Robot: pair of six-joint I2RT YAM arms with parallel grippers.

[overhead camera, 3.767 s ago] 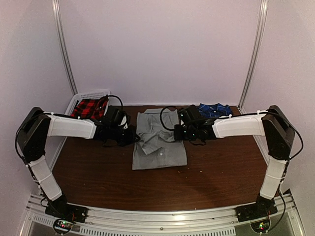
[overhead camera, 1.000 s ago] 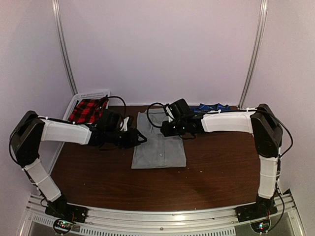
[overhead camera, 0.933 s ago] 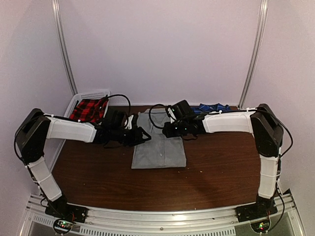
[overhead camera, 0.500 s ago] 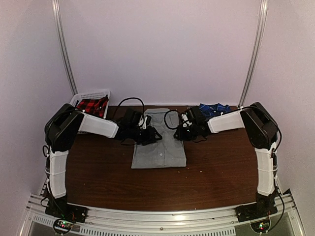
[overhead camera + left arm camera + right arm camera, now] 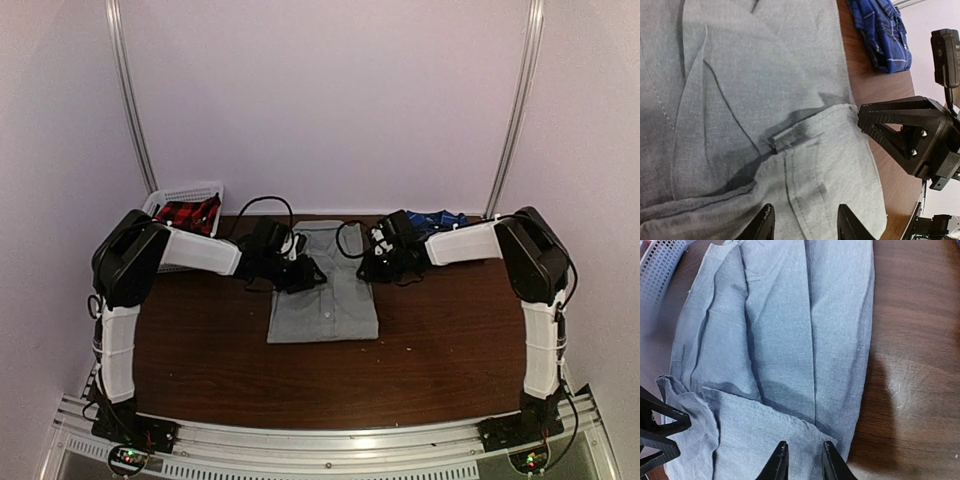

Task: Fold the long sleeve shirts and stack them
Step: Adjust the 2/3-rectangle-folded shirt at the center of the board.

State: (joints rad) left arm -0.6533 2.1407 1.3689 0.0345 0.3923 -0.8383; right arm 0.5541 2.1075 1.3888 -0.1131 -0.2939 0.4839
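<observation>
The light grey shirt (image 5: 322, 300) lies flat beneath my fingers, soft, limp and light. My left gripper (image 5: 805, 212) stands spread over its fold. My right gripper (image 5: 803, 447) is narrowed at the side edge, and I cannot tell if it is pinching. I judge the doubled fold corners the best hold.

In the overhead view, part of the grey shirt (image 5: 325, 300) is covered by the left gripper (image 5: 308, 276) and the right gripper (image 5: 367, 268). The blue plaid shirt (image 5: 438, 218) is partly hidden behind the right arm (image 5: 465, 243). In the right wrist view, only the fingertips (image 5: 781, 460) are shown, and whether cloth is pinched there cannot be determined.
</observation>
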